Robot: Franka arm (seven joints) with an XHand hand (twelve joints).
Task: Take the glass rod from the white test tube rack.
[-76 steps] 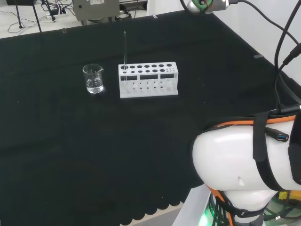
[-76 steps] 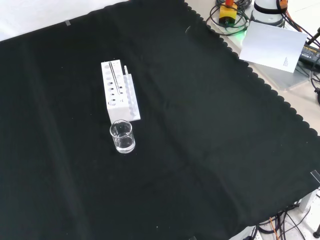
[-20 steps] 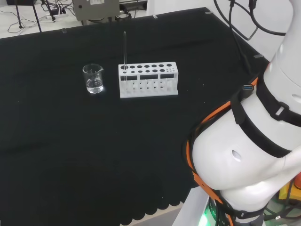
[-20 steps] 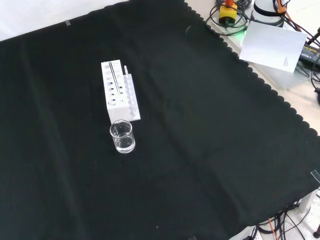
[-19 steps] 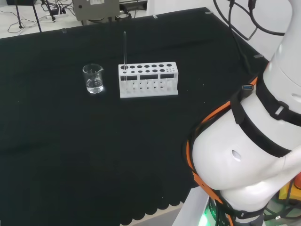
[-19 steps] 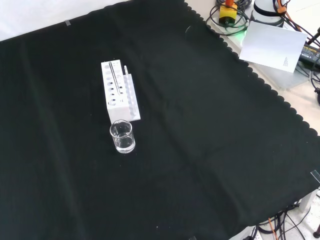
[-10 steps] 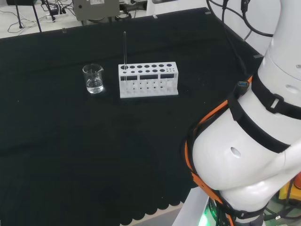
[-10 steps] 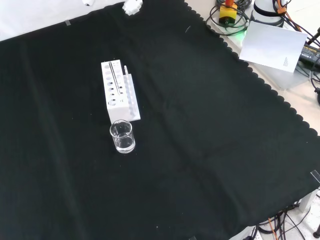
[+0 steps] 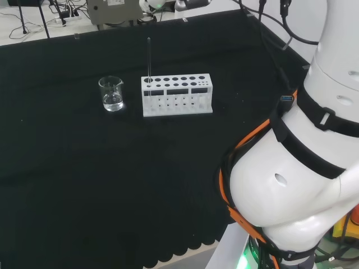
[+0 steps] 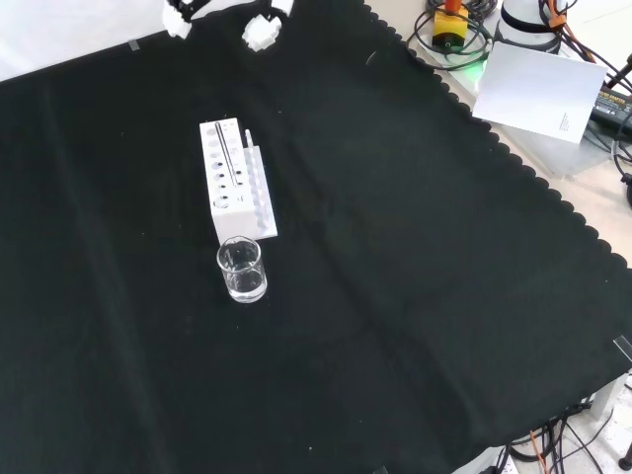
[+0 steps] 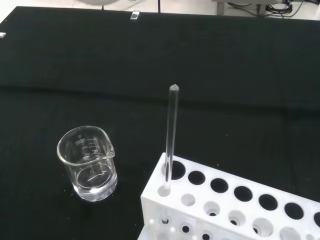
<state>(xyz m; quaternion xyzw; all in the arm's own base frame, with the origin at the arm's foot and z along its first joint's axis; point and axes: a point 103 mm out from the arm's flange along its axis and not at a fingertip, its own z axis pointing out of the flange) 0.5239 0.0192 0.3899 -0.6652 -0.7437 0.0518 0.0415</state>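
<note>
Glass rod stands upright in the end hole of the white test tube rack, beaker side. Front view: robot hand at top edge — rack lies toward its 6 o'clock, well apart. Fingers are spread wide; it holds nothing.

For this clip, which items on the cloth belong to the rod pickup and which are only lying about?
Belongs to the job:
glass rod, upright in an end hole
white test tube rack
hand, at the front view's top edge, touching nothing

Lying about:
glass beaker, beside the rack's rod end
black cloth
</note>
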